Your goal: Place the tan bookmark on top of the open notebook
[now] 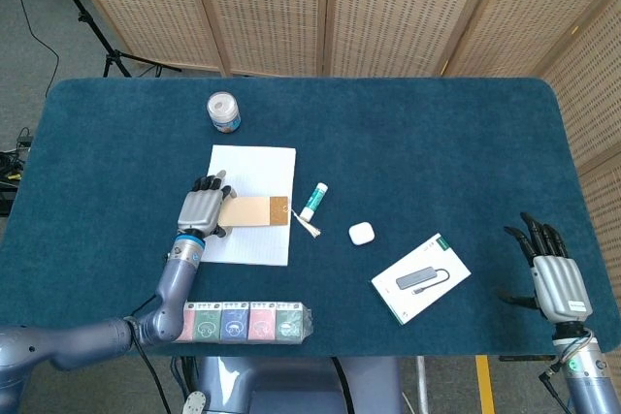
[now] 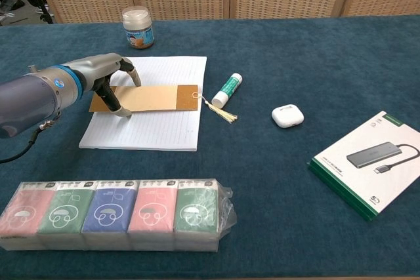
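The tan bookmark (image 1: 258,211) (image 2: 155,97) lies flat across the white open notebook (image 1: 260,168) (image 2: 161,131). Its tassel (image 2: 222,113) trails off the notebook's right edge onto the blue cloth. My left hand (image 1: 201,209) (image 2: 109,81) is at the notebook's left edge and pinches the bookmark's left end, with fingers curled over it. That end shows under the hand in the chest view. My right hand (image 1: 552,275) shows only in the head view, at the table's front right edge. Its fingers are spread and it holds nothing.
A glue stick (image 2: 228,89) lies just right of the notebook, with a white earbud case (image 2: 287,116) further right. A boxed USB hub (image 2: 369,162) sits at the right. A wrapped tissue multipack (image 2: 115,214) lies along the front edge. A jar (image 2: 136,27) stands behind the notebook.
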Motion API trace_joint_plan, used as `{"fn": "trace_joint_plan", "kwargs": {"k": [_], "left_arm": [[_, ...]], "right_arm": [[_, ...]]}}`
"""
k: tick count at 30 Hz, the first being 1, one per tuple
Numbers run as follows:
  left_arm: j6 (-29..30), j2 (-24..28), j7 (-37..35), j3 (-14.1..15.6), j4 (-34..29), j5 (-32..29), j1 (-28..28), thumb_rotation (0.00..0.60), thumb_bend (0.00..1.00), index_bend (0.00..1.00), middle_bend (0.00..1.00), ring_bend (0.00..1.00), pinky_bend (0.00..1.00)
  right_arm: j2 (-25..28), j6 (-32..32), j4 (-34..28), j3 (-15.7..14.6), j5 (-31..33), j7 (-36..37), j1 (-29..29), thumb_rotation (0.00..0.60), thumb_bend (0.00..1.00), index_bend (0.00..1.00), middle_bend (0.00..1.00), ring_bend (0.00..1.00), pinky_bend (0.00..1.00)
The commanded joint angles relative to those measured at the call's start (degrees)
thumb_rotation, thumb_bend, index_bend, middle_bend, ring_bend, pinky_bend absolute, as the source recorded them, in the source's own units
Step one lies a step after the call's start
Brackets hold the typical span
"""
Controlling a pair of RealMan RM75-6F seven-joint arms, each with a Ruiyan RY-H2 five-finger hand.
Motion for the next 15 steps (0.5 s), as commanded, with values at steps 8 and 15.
{"fn": "trace_joint_plan", "kwargs": {"k": [8,15], "left_arm": [[-0.41,-0.24,0.6,0.0,-0.19,-0.93,-0.06,0.6,0.25,0.78,0.0,0.0,0.02],[-0.29,-0.36,1.25,-0.07,0.05,-1.62,-0.15,0.6,0.24,0.76,0.0,0.0,0.02]], "right_arm": [[0.07,0.0,-0.01,0.03,0.04,0.2,-0.01,0.6,0.0,0.15,0.0,0.0,0.0],[0.13,-0.03,0.03,0.04,0.03,0.32,0.0,0.6,0.0,0.15,0.0,0.0,0.0]]}}
